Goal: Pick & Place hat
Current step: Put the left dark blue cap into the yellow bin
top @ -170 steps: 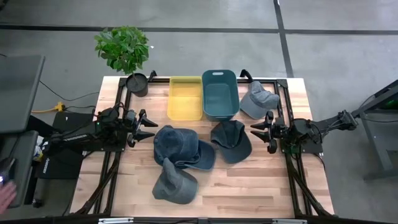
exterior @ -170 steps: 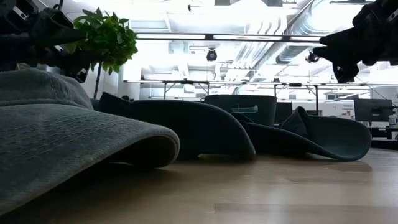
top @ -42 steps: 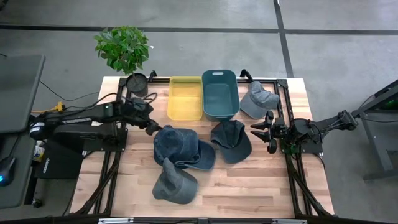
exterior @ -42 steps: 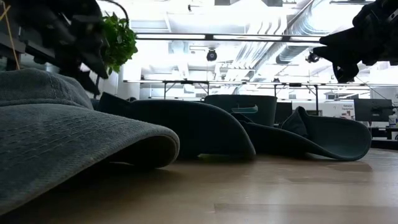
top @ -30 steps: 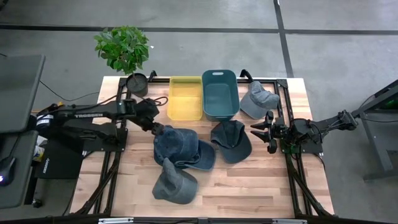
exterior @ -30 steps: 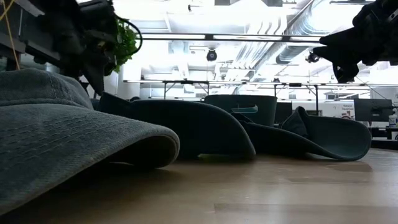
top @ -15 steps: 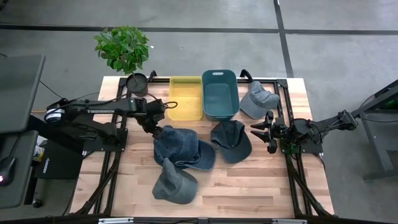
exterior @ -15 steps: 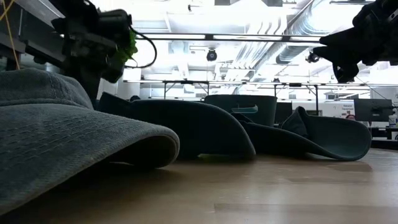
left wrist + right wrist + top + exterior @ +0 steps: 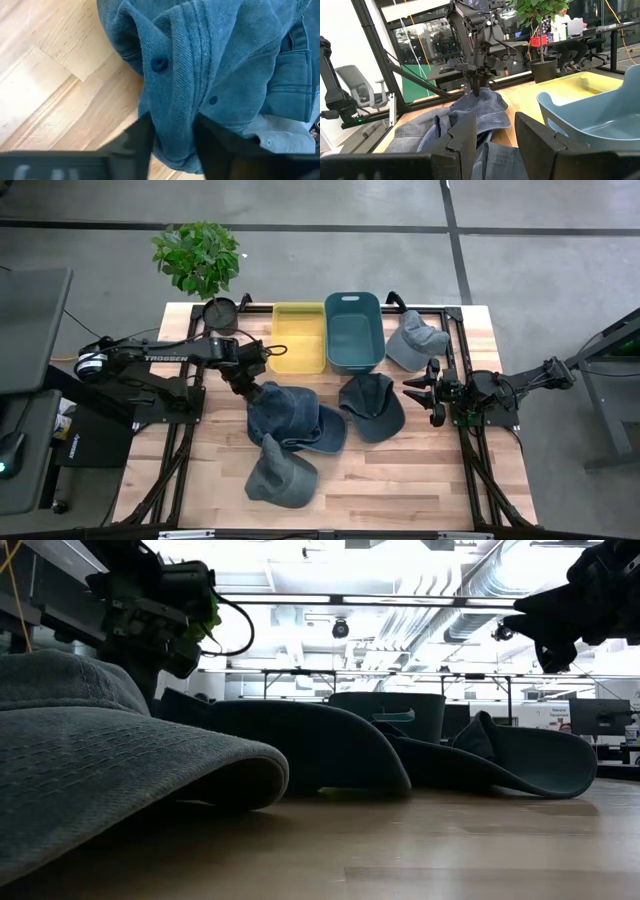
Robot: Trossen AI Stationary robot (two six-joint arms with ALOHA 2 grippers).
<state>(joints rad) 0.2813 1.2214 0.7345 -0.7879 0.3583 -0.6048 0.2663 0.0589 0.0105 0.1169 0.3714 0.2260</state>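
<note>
Several hats lie on the table. A blue denim hat [image 9: 295, 418] sits mid-table, its near edge under a grey-blue hat [image 9: 280, 475] nearer the front. A dark teal hat [image 9: 372, 406] lies to its right, and a grey cap [image 9: 413, 340] at the far right. My left gripper [image 9: 254, 388] is open and points down onto the left part of the blue hat's crown [image 9: 225, 60]. My right gripper [image 9: 416, 396] is open and hovers at the table's right side, beside the dark teal hat. My left gripper [image 9: 173, 145] comes from above, pointing down. Its open fingers stand on either side of a raised fold [image 9: 172, 112] of the blue hat's crown, close to the top button [image 9: 160, 63]. Cloth fills the gap between them. The hat rests on the table.
A yellow bin [image 9: 297, 337] and a teal bin [image 9: 353, 330] stand side by side at the far edge. A potted plant [image 9: 200, 260] stands at the far left corner. Bare wood shows along the near edge, right of the grey-blue hat.
My left gripper has come down onto the blue hat's crown. The hats have kept their places.
</note>
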